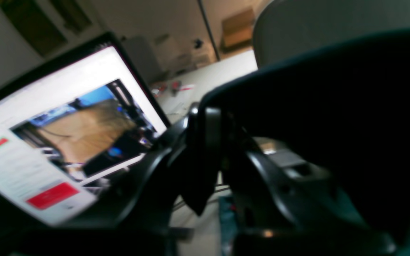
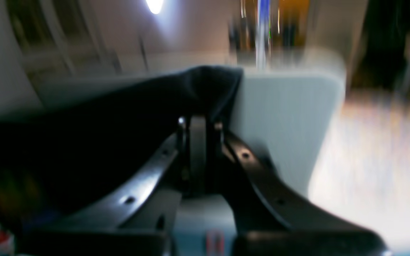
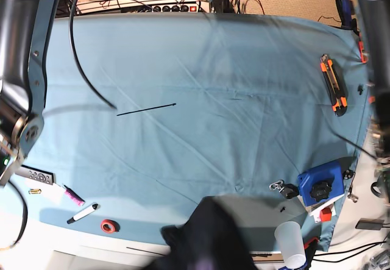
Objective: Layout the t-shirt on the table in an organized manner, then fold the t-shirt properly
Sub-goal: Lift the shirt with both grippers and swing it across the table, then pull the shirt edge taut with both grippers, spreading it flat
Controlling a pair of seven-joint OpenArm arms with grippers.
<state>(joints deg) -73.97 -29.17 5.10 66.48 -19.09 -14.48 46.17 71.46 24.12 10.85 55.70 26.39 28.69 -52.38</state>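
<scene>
Finding no legible writing anywhere. Left gripper (image 1: 208,142) and right gripper (image 2: 198,142) both raised, each clamped on the t-shirt (image 3: 210,236). Bunched at 6 o'clock over the table (image 3: 201,124) front edge.

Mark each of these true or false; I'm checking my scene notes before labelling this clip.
1. The t-shirt lies spread flat across the table. False: it hangs bunched at the front edge.
2. The right gripper is shut on black fabric. True.
3. The box cutter is orange and black. True.
4. The plastic cup stands at the far edge. False: it is near the front edge.
5. The left gripper is wide open. False: it is shut on fabric.
</scene>
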